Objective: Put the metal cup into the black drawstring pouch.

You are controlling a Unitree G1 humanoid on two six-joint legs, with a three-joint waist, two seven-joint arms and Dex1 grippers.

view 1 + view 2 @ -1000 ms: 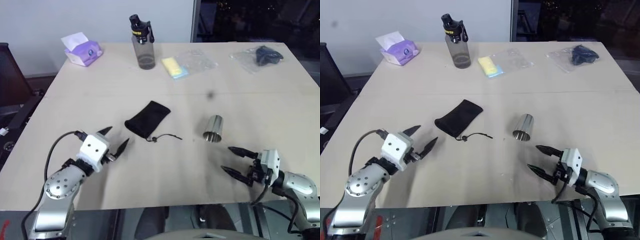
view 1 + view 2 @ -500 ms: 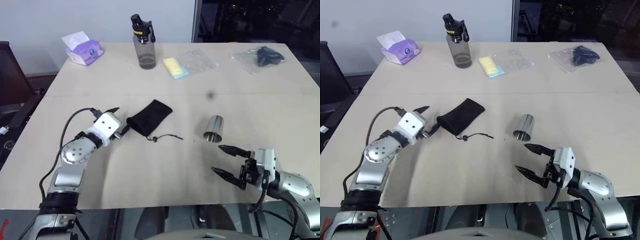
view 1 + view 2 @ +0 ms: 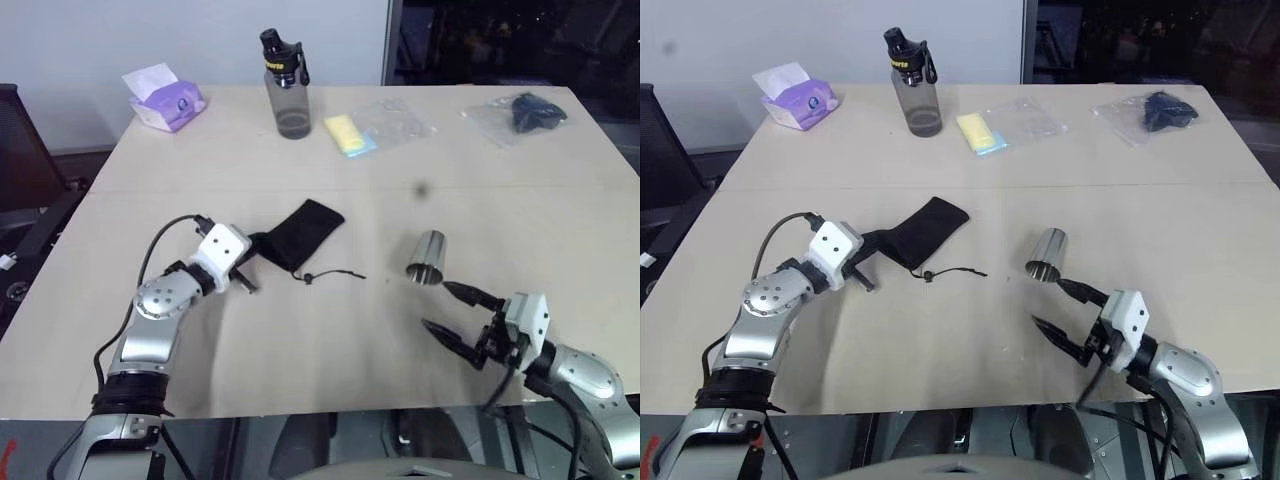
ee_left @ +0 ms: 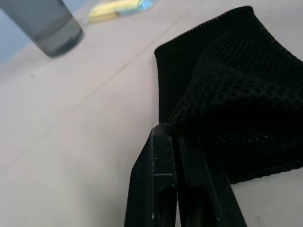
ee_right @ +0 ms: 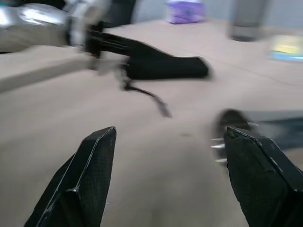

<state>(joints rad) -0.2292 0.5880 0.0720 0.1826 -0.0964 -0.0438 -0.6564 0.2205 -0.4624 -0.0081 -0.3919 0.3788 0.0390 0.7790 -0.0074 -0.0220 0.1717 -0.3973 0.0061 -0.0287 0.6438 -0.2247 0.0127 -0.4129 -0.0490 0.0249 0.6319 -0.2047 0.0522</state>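
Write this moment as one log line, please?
left hand: shut on black pouch | right hand: open near metal cup | cup: on its side

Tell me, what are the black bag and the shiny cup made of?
The black drawstring pouch looks like soft matte fabric: the left wrist view shows a fine mesh weave, and it bunches where it is pinched. The metal cup seems to be polished steel: its silver side gleams and mirrors the table.

Matte black mesh-weave pouch (image 3: 300, 233) and shiny silver cup (image 3: 428, 257) on a pale beige bench (image 3: 520, 200); purple tissue pack (image 3: 166, 100), yellow packet (image 3: 349, 135) beyond.
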